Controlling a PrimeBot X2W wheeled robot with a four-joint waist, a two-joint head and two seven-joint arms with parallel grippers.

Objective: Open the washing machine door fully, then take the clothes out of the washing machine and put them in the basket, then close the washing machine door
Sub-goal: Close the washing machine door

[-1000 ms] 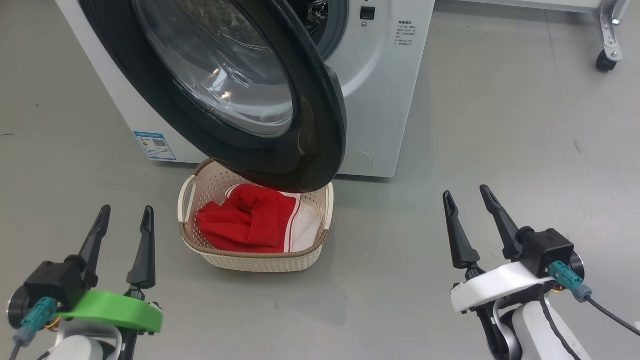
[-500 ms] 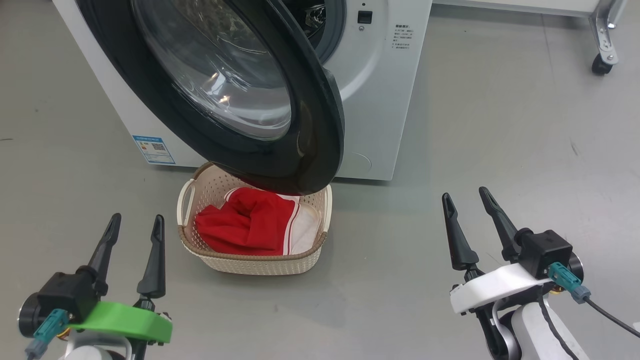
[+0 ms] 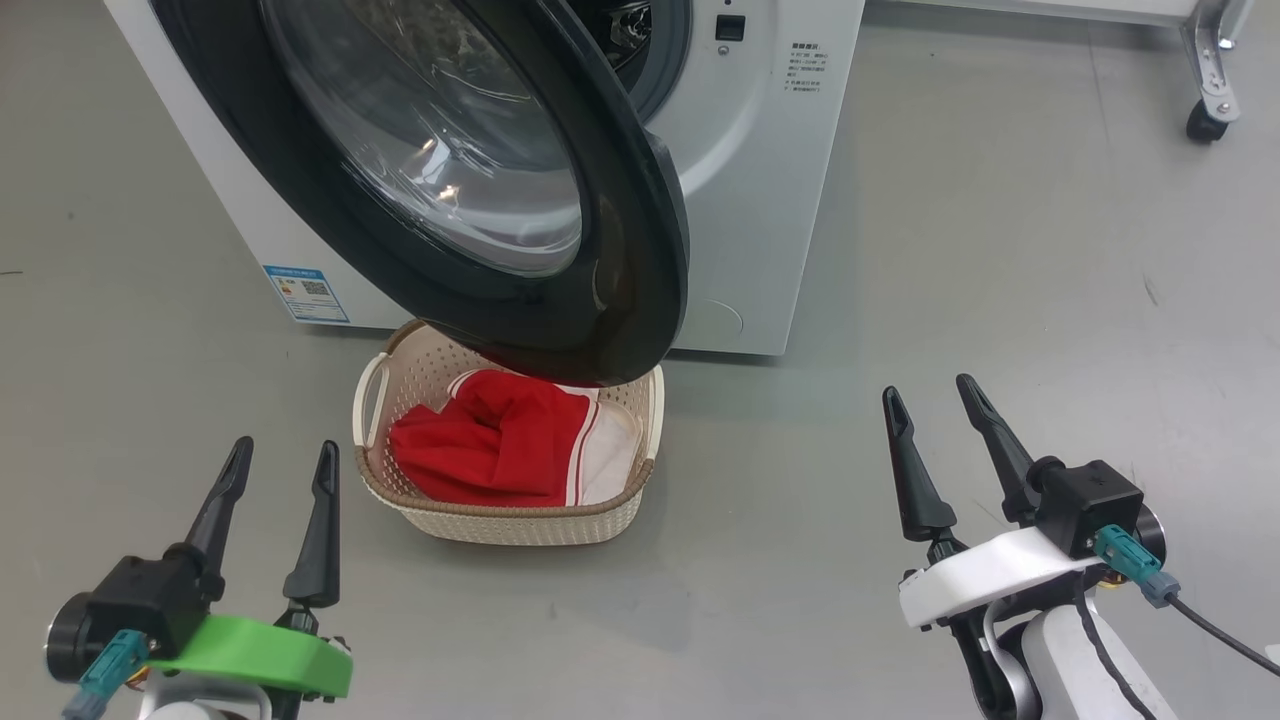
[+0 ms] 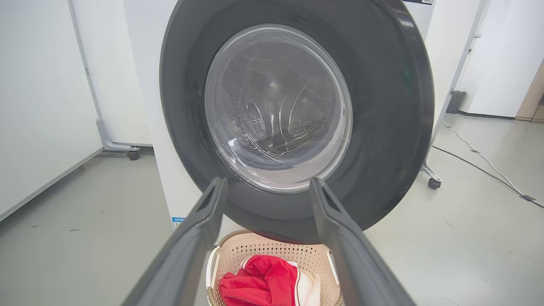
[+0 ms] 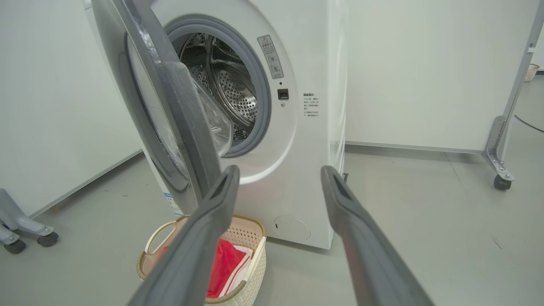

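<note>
The washing machine [image 3: 760, 200] takes the top of the head view; in the right wrist view its drum looks empty. The washing machine door [image 3: 640, 250] stands open at upper centre, above the back of the basket [image 3: 520, 520], where the clothes [image 3: 480, 450] lie. I think the step now is closing: press the black rim near its free edge, slowly, until it latches. The left gripper [image 3: 285, 443], lower left, and the right gripper [image 3: 926, 385], lower right, are spread and hold nothing. One machine, one door, one basket, two grippers; the garments I cannot count.
</note>
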